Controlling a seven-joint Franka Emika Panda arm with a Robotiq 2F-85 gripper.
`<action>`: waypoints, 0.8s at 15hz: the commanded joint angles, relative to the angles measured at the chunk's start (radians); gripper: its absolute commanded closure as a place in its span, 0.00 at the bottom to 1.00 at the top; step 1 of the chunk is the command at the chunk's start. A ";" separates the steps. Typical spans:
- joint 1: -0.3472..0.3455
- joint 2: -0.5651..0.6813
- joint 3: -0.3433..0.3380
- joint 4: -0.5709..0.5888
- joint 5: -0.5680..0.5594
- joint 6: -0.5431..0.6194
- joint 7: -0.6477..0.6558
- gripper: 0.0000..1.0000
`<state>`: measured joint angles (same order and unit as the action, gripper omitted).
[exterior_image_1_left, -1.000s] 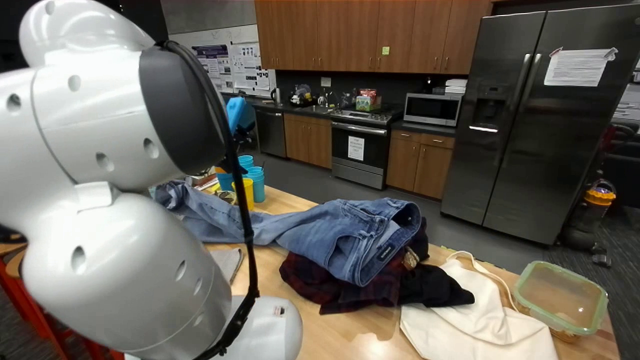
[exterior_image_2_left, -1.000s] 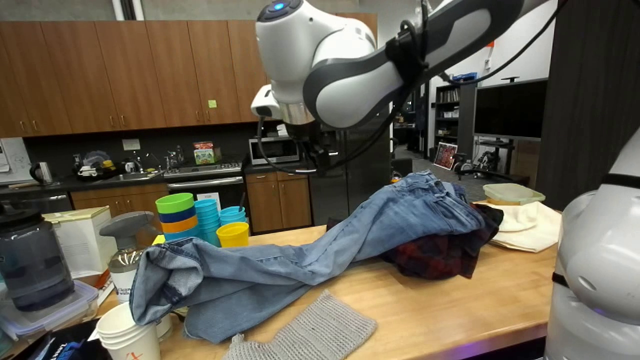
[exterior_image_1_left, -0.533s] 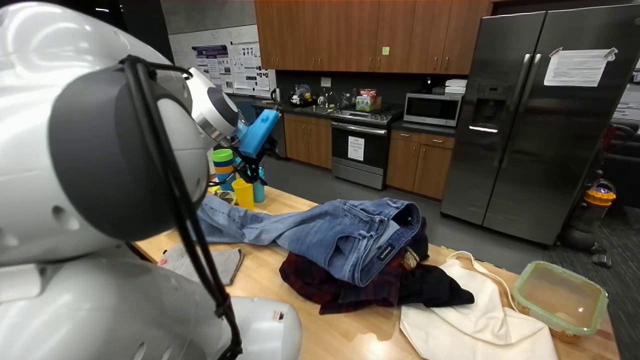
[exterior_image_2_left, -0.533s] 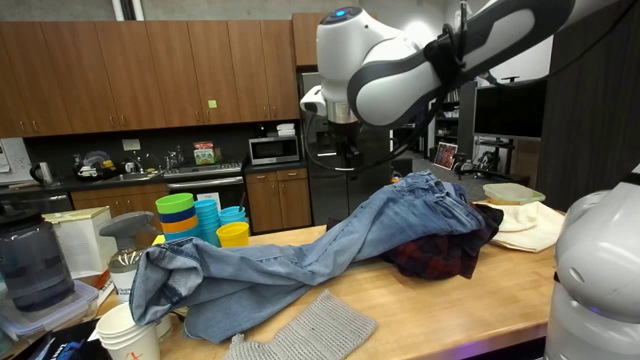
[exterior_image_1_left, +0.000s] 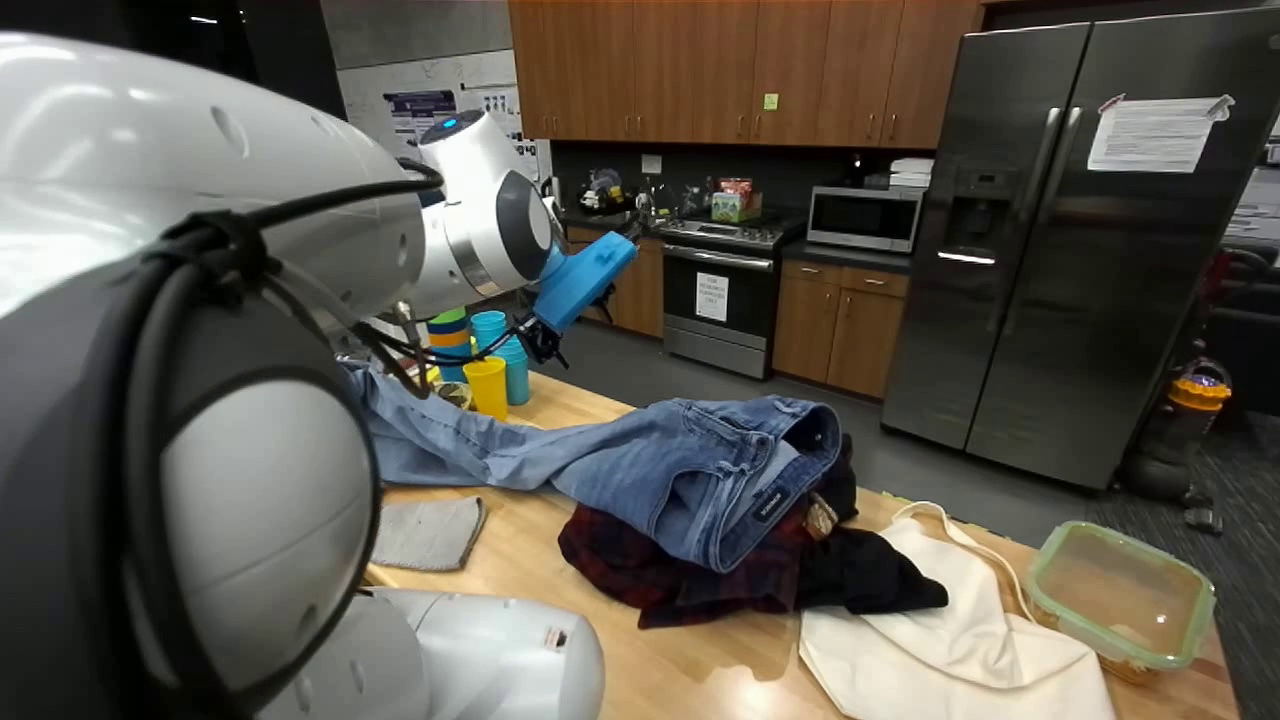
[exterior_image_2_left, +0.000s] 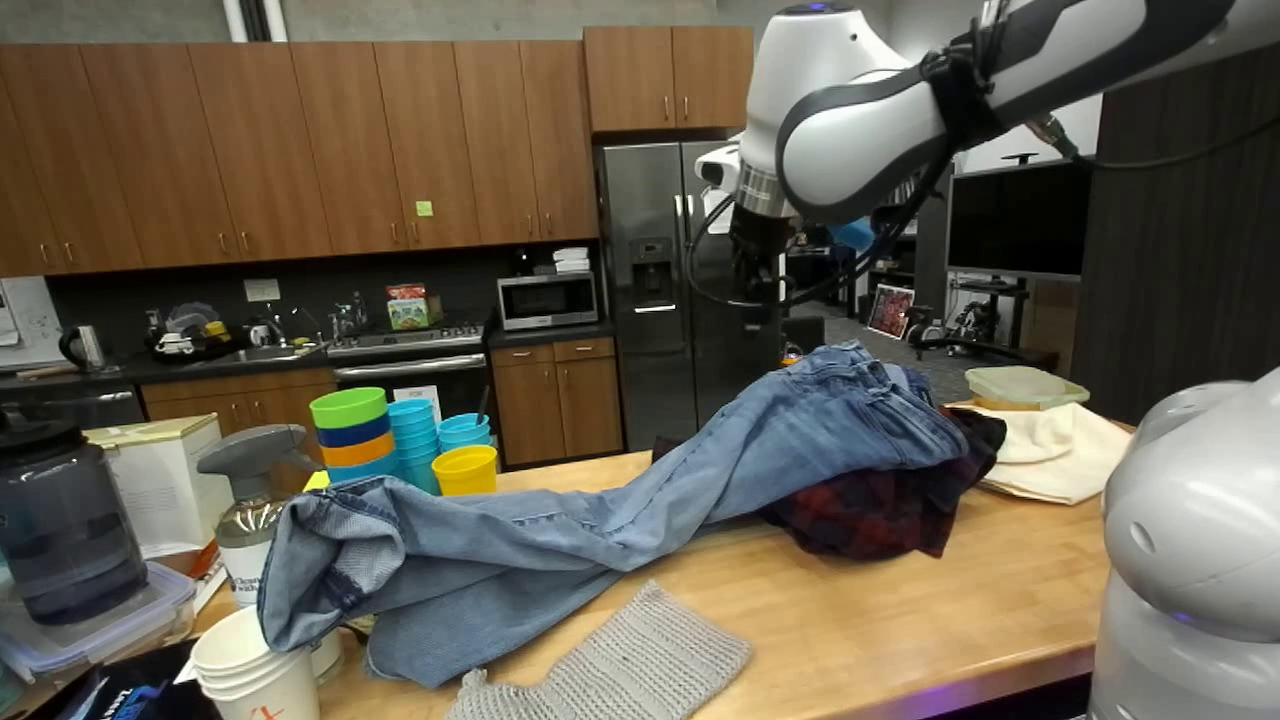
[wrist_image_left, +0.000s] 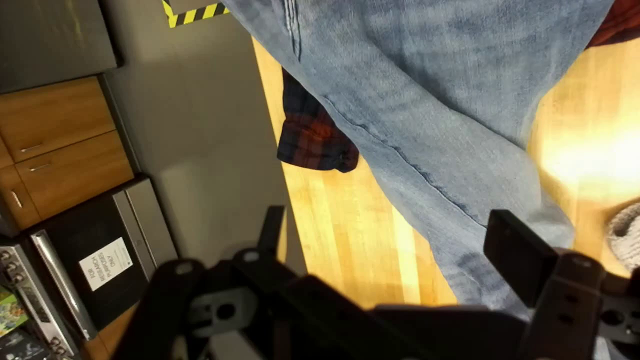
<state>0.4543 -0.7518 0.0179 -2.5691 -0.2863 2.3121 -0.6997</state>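
Our tool (wrist_image_left: 390, 232) hangs above the tabletop (exterior_image_2_left: 900, 620), spread wide and empty. The jeans (exterior_image_2_left: 640, 525) lie ungripped, partly atop the plaid shirt (exterior_image_2_left: 870, 515); any grasp of them, we judge, is left to make.

arm (exterior_image_2_left: 1060, 72) held high, gripper (wrist_image_left: 390, 232) angled downward with its fingers (wrist_image_left: 520, 255) spread.
in an exterior view the arm slopes down from the upper right to the wrist (exterior_image_2_left: 765, 190), the gripper hanging beneath it; a small blue light (exterior_image_1_left: 452, 124) glows on top of the wrist joint. in the wrist view, both dark fingers stand wide apart, facing each other.
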 joint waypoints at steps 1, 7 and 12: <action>-0.035 -0.039 -0.046 -0.037 0.066 0.034 -0.032 0.00; -0.080 -0.018 -0.095 -0.060 0.127 0.057 -0.028 0.00; -0.117 -0.048 -0.109 -0.093 0.128 0.071 -0.043 0.00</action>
<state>0.3629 -0.7666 -0.0929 -2.6360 -0.1626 2.3645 -0.7055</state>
